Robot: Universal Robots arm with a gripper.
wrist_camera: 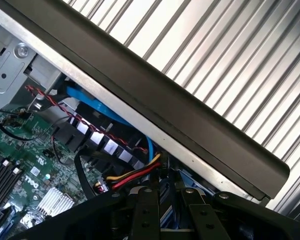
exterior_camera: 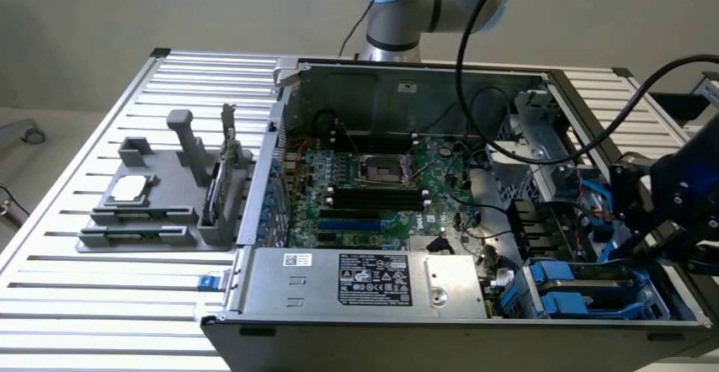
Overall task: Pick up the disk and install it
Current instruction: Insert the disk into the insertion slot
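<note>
My black gripper [exterior_camera: 665, 239] hangs at the exterior view's right, just inside the open computer case's right wall and above the drive bay [exterior_camera: 590, 294] with its blue carriers. In the wrist view the gripper [wrist_camera: 172, 215] has its two dark fingers [wrist_camera: 146, 212] close together. Between them shows a narrow blue-edged strip, the disk [wrist_camera: 171, 202], held edge-on with most of it hidden. The case's dark wall rim [wrist_camera: 190, 120] runs diagonally just beyond it.
The motherboard [exterior_camera: 382, 187] fills the case's middle, and the power supply [exterior_camera: 371, 278] lies along its front. Red, yellow and blue cables [wrist_camera: 132, 175] crowd the bay. A grey fixture [exterior_camera: 157, 212] on the slatted table holds a square chip [exterior_camera: 128, 188] and an upright card [exterior_camera: 231, 166].
</note>
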